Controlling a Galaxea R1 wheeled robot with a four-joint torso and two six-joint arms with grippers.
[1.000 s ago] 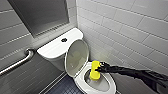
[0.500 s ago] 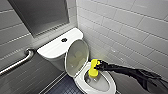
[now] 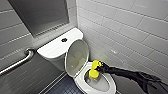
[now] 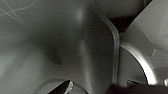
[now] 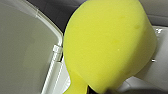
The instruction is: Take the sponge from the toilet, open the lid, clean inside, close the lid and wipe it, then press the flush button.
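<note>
Inside toilet (image 3: 111, 85), fingers (image 3: 102, 67) gripping sponge (image 3: 93, 71) (lid (image 3: 76, 58) up)

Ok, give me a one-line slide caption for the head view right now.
Right gripper holds the yellow sponge down in the bowl of the white toilet, its lid raised.

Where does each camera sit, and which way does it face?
Head: high up, looking down on toilet, lid raised; right arm reaches in, right gripper holding sponge at the bowl.
Right wrist: on that arm, close behind sponge, lid beside it.
Left wrist: close on dim curved white surfaces, unidentifiable; dark robot parts at an edge.
Shared: head and right wrist show sponge and lid.
</note>
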